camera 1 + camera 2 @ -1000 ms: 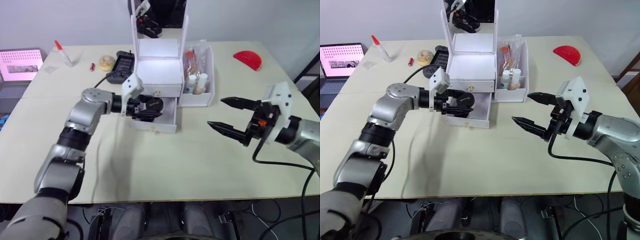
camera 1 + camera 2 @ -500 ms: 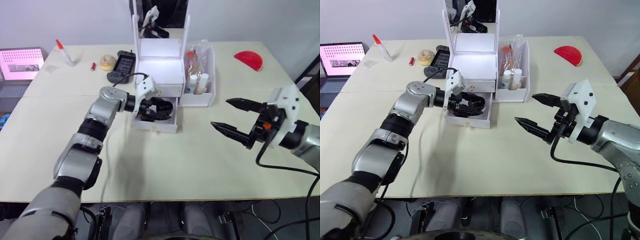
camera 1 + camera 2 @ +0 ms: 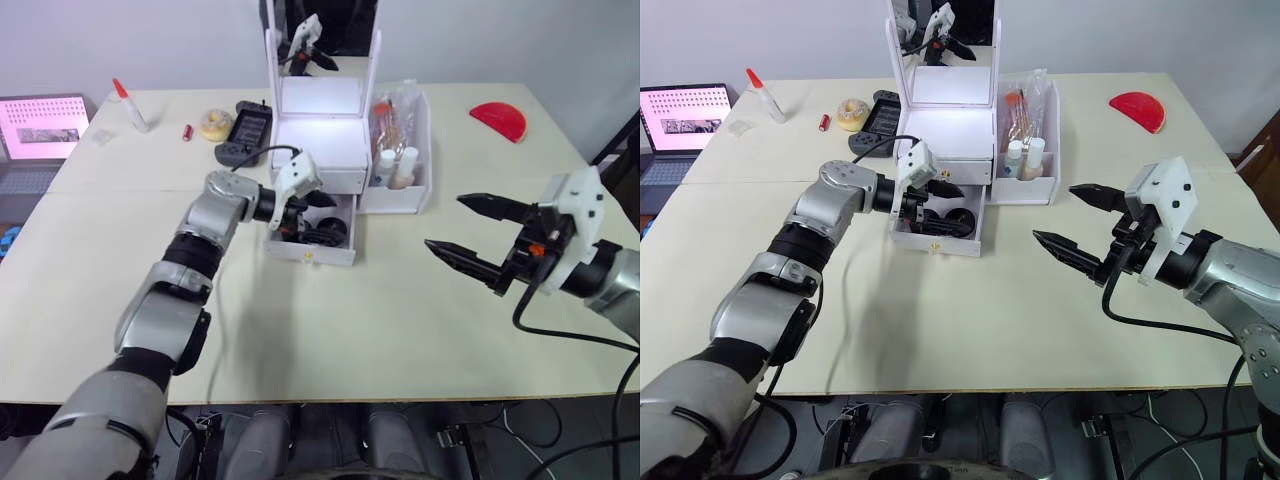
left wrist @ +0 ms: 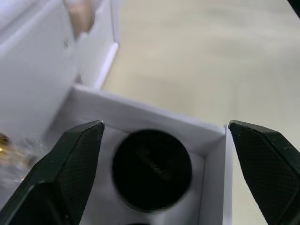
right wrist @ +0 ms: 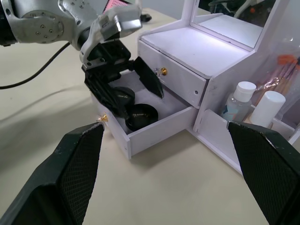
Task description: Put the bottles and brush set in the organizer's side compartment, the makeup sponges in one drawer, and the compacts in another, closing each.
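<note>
The white organizer stands mid-table with its lower drawer pulled out. Two black compacts lie inside it. My left gripper hangs open over that drawer, its fingers straddling one compact without touching it. The upper drawer is shut. In the side compartment stand two bottles and the brush set. My right gripper is open and holds nothing, above the table to the right of the organizer. The makeup sponges are out of view.
A red half-round object lies at the far right. Behind and left of the organizer are a black device, a toy donut, a glue bottle and a laptop. A cable runs from the left wrist.
My left gripper carried a black compact into the lower drawer, let it go and now stands open above it. The right gripper has barely moved.
</note>
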Available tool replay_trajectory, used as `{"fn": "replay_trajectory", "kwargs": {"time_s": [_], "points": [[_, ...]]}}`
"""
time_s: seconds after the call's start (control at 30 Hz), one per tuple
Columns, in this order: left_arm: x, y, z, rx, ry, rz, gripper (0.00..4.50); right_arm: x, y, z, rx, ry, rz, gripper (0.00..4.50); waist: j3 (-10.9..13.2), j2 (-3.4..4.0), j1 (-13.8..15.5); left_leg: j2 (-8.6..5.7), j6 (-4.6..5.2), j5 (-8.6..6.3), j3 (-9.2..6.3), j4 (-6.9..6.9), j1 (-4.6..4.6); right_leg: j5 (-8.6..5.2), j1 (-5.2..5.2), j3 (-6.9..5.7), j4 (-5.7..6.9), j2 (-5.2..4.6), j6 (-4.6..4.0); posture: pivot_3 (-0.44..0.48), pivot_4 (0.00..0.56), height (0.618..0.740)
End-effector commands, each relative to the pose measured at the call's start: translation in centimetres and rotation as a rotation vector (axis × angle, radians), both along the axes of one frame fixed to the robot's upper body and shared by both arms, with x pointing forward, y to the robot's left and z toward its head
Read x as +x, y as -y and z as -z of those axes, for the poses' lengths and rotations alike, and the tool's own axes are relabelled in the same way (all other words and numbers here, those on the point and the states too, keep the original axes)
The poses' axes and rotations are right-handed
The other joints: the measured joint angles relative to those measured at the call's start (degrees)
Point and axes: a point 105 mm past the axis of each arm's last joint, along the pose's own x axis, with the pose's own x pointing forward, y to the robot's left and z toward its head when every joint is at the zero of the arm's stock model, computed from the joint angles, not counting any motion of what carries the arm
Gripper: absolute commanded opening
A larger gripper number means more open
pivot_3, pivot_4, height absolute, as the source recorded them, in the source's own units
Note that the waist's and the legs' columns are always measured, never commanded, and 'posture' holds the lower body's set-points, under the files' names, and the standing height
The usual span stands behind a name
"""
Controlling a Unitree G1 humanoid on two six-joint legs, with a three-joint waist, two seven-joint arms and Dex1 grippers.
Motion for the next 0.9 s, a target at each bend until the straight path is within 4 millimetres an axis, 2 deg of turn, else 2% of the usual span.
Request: {"fn": "replay_trajectory", "kwargs": {"time_s": [0.03, 0.1, 0.2, 0.23, 0.3, 0.33, 0.4, 0.43, 0.53, 0.6, 0.9], "points": [[-0.1, -0.3, -3.0, -0.081, 0.053, 0.016, 4.44, -0.3, -0.4, -0.9, 0.001, 0.046, -0.018, 4.50, 0.00, -0.01, -0.01, 0.00, 0.00, 0.00, 0.00, 0.00, 0.00, 0.00, 0.00, 0.00, 0.00, 0.00, 0.00, 0.000, 0.150, 0.738], [-0.9, -0.7, -4.4, -0.144, 0.036, 0.058, 4.44, -0.2, -0.5, -0.8, 0.001, 0.044, -0.019, 4.50, 0.01, -0.01, -0.10, 0.00, 0.00, 0.00, 0.00, 0.01, 0.00, 0.00, -0.01, 0.00, 0.02, 0.00, 0.00, 0.000, 0.150, 0.738], [-3.1, -2.1, -5.1, -0.174, -0.016, 0.142, 3.60, -0.3, -0.5, -0.8, 0.002, 0.042, -0.020, 4.50, 0.00, 0.01, -0.47, 0.02, 0.00, 0.00, 0.00, -0.02, 0.00, 0.00, -0.04, 0.01, 0.02, 0.02, 0.00, 0.000, 0.150, 0.738], [-3.5, -2.4, -4.9, -0.167, -0.025, 0.155, 3.18, -0.3, -0.5, -0.8, 0.002, 0.042, -0.020, 4.50, -0.01, 0.02, -0.61, 0.03, 0.00, 0.00, -0.01, -0.03, 0.00, 0.00, -0.04, 0.01, 0.02, 0.02, 0.00, 0.000, 0.150, 0.738], [-4.9, -4.1, -3.5, -0.113, -0.064, 0.168, 1.95, -0.3, -0.4, -0.8, 0.002, 0.041, -0.019, 4.50, -0.02, 0.04, -0.83, 0.03, 0.00, 0.00, -0.01, -0.03, 0.02, 0.00, -0.03, 0.03, 0.03, 0.03, 0.00, 0.000, 0.150, 0.738], [-5.3, -4.8, -2.8, -0.088, -0.083, 0.166, 1.56, -0.3, -0.4, -0.8, 0.001, 0.041, -0.018, 4.50, -0.02, 0.04, -1.14, 0.03, 0.00, 0.00, -0.01, -0.03, 0.03, -0.01, -0.02, 0.04, 0.04, 0.03, 0.00, 0.000, 0.150, 0.738], [-6.0, -6.0, -1.1, -0.019, -0.105, 0.147, 0.44, -0.3, -0.3, -0.9, 0.000, 0.045, -0.014, 4.50, -0.02, 0.03, -1.26, 0.04, 0.00, 0.00, -0.03, -0.04, 0.04, -0.01, -0.03, 0.05, 0.06, 0.04, -0.01, 0.000, 0.150, 0.738], [-6.1, -6.5, -0.4, 0.013, -0.102, 0.136, 0.01, -0.3, -0.2, -0.9, -0.001, 0.046, -0.013, 4.50, -0.02, 0.03, -1.26, 0.04, -0.01, 0.01, -0.04, -0.03, 0.03, -0.01, -0.03, 0.05, 0.06, 0.05, -0.01, 0.000, 0.150, 0.738], [-5.3, -7.5, 1.9, 0.110, -0.067, 0.058, 0.01, -0.2, -0.2, -1.0, -0.004, 0.049, -0.013, 4.50, -0.01, 0.02, -0.53, 0.02, -0.01, 0.01, -0.06, 0.00, 0.03, 0.00, 0.03, 0.03, 0.03, 0.03, -0.01, 0.000, 0.150, 0.738], [-4.4, -7.6, 2.5, 0.135, -0.041, 0.004, 0.01, -0.2, -0.2, -1.1, -0.006, 0.051, -0.014, 4.50, -0.01, 0.02, 0.07, 0.00, -0.01, 0.01, -0.05, 0.01, 0.03, 0.00, 0.04, 0.04, 0.02, -0.01, -0.01, 0.000, 0.150, 0.738], [-0.6, -5.0, 2.4, 0.107, 0.072, -0.151, 0.01, -0.2, -0.2, -1.2, -0.011, 0.051, -0.014, 4.50, 0.00, 0.00, 0.11, -0.02, -0.01, 0.01, -0.07, 0.04, 0.03, 0.00, 0.07, -0.02, 0.03, -0.04, -0.01, 0.000, 0.150, 0.738]]}}
